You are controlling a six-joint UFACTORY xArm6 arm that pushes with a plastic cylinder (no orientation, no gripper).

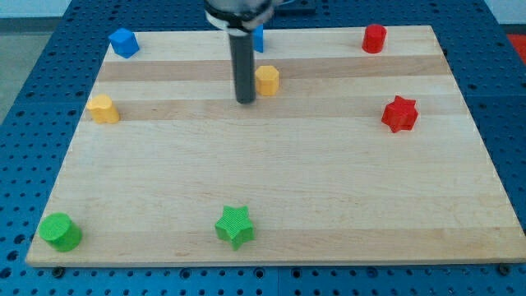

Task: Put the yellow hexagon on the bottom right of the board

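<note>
The yellow hexagon [267,80] sits near the table's [271,181] top centre, with my tip [245,100] just beside its left. I carry no claw, only a rod. The push is barely starting; next I must drive it diagonally toward the bottom right, skirting the red star [399,113].

Yellow hexagon [267,80]: flat on board, upper middle, far from bottom-right corner.

Bright, even overhead light; soft short shadows under the blocks; mild sheen on the table [271,189]; sharp focus except for the motion-blurred arm and rod.
</note>
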